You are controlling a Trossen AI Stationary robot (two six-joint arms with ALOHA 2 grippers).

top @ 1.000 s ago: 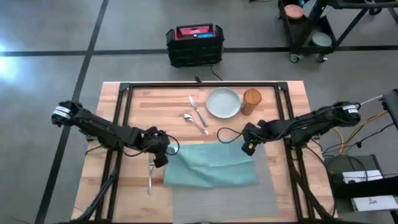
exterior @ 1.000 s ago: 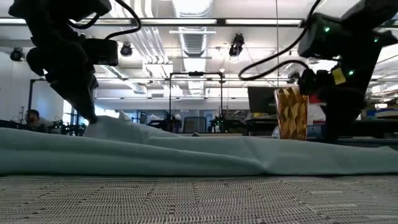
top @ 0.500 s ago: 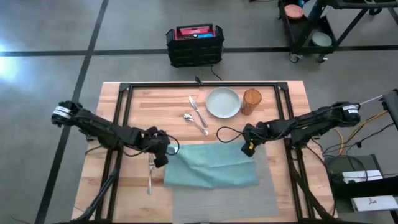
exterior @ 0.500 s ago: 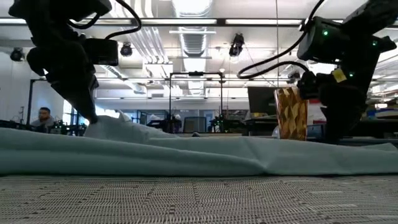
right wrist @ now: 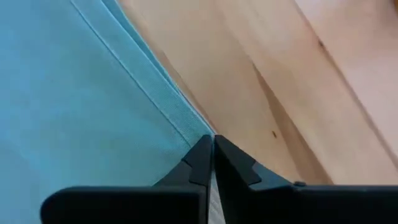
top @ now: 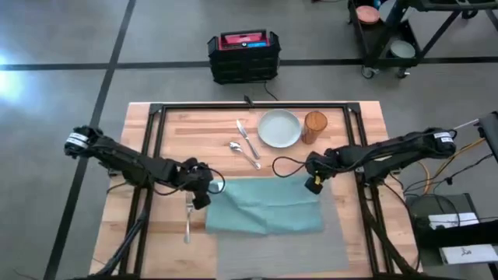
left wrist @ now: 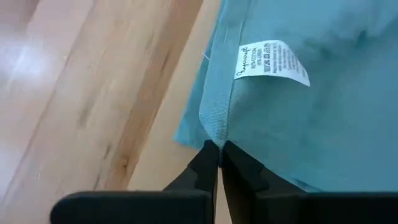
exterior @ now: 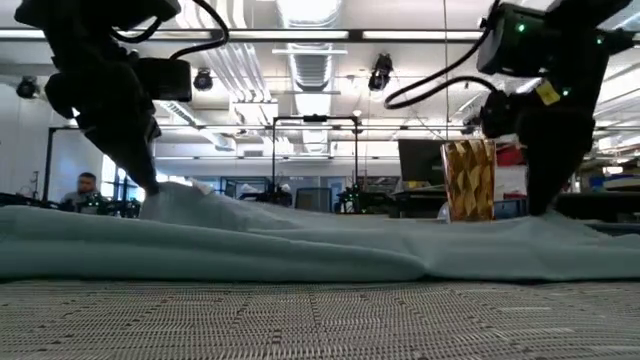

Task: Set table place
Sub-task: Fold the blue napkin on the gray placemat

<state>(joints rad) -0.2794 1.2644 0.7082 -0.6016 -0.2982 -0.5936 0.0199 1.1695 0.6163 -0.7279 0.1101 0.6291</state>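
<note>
**Pinching the napkin at both far corners**

Both arms reach in over the counter [top: 163, 128]. The left end effector [left wrist: 219, 151] is clenched on the teal napkin [top: 264, 204] at its far left corner, beside the white care label [left wrist: 271, 60]. The right end effector [right wrist: 213, 142] grips the far right corner's hem. The napkin lies rumpled across the grey placemat [top: 280, 253], with the fork [top: 187, 220] just left of it and the plate [top: 279, 127] and amber glass [top: 314, 124] beyond.

Teal napkin [top: 264, 205] lies rumpled (label up) across grey placemat [top: 311, 249].
</note>
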